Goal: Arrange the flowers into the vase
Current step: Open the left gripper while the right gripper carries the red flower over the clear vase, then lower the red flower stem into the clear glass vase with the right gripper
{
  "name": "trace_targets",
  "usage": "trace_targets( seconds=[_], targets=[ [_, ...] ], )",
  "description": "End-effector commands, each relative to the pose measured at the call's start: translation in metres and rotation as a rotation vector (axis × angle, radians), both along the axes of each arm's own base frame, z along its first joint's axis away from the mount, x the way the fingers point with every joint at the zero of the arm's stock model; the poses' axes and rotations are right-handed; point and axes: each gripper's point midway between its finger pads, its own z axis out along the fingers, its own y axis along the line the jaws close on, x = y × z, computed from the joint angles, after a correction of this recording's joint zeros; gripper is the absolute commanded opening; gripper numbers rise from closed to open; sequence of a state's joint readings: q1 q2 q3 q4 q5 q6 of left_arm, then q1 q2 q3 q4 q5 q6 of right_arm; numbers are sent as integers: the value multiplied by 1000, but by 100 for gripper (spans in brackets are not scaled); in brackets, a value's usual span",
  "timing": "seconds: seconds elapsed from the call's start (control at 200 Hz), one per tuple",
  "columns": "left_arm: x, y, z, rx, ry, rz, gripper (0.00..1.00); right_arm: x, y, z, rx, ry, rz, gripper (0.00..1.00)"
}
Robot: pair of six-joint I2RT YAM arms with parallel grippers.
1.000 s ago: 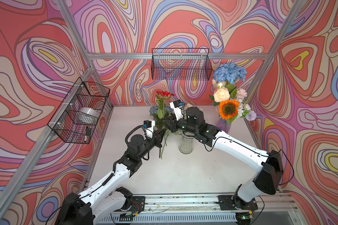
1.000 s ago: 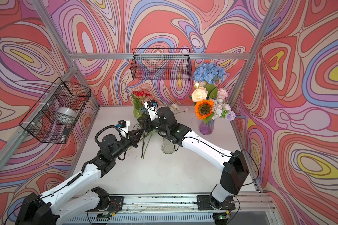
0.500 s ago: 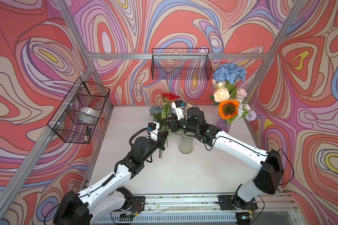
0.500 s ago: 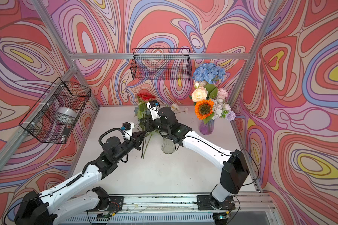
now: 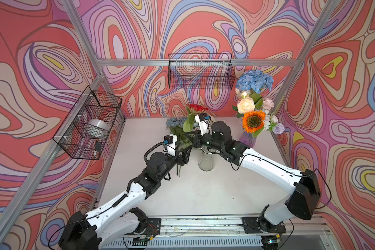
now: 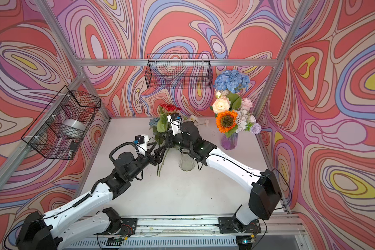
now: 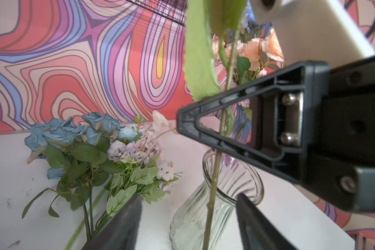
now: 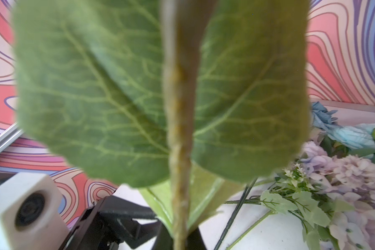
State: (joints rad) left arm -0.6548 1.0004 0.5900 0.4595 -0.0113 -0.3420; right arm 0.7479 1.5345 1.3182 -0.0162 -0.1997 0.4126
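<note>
Red flower, long green stem, broad leaves: right gripper clamped on stem; left gripper apart.

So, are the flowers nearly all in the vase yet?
Not nearly. The red flower's stem is still in the air, not in the clear vase, right gripper shut on it, left gripper open beside. The blue roses and lilac clusters lie on the table, waiting. The purple vase bouquet looks finished.

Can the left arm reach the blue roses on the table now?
Likely yes: the left gripper is open and empty, the blue roses lie just beyond it, stems toward it. The right gripper, holding the red flower, is close alongside.
</note>
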Motion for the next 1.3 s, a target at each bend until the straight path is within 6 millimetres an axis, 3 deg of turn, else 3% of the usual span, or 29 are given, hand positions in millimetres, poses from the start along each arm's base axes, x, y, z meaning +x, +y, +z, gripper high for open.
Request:
trace_targets(
  seconds=[0.0,0.215,0.31,0.441,0.486,0.496,0.521,0.641,0.751,0.776,0.896,1.292],
  targets=[
    [12,18,19,-113,-5,128,93,3,-18,24,9,-72,-52,0],
    [29,68,-12,-176,119,410,100,6,-46,66,-28,-197,-146,0],
    [37,91,-38,-220,236,497,100,7,-62,83,-53,-253,-207,0],
    [44,124,-82,-366,413,594,100,9,-83,90,-104,-310,-295,0],
    [46,127,-85,-414,430,592,100,9,-90,92,-118,-327,-325,0],
    [44,129,-97,-406,449,597,100,10,-91,92,-122,-328,-331,0],
    [43,129,-104,-407,457,593,100,10,-94,92,-131,-337,-344,0],
    [47,121,-106,-396,465,554,100,13,-107,91,-175,-381,-405,0],
    [50,112,-108,-353,481,514,100,18,-114,80,-222,-405,-448,0],
    [57,108,-92,-368,456,497,100,20,-115,76,-232,-405,-456,0],
    [61,101,-90,-356,463,465,100,26,-115,54,-265,-401,-473,0],
    [64,95,-93,-344,476,443,100,38,-95,-49,-304,-216,-425,0]
  ],
)
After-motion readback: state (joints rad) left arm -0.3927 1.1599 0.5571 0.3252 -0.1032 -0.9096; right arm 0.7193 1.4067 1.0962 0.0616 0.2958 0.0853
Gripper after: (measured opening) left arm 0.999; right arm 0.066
